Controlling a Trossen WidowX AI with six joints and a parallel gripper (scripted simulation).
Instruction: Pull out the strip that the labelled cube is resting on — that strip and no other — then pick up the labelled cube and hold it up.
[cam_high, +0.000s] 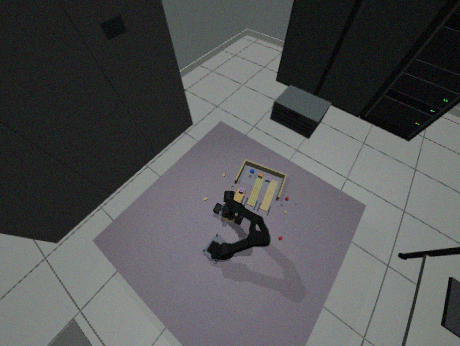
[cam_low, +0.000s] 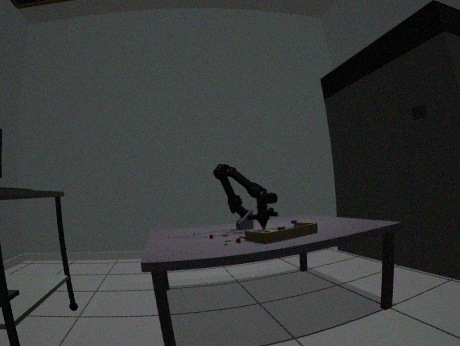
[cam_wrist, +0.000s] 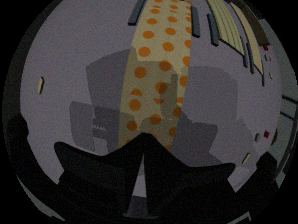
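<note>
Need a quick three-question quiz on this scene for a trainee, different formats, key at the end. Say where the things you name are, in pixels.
1. Multiple choice. Which marking is on the strip that reaches back to the pincer (cam_high: 228, 215) (cam_low: 264, 227) (cam_wrist: 145, 135) in the wrist view?
a) green stripes
b) orange dots
c) blue checks
2. True or false: the pincer is wide open.
3. Fill in: seen from the top, the yellow frame (cam_high: 266, 167) (cam_low: 287, 233) (cam_wrist: 254, 27) around the strips has walls on ___ sides.

Key: 1 b; 2 false; 3 three

Grey box on tiled floor, beside dark cabinets.
</note>
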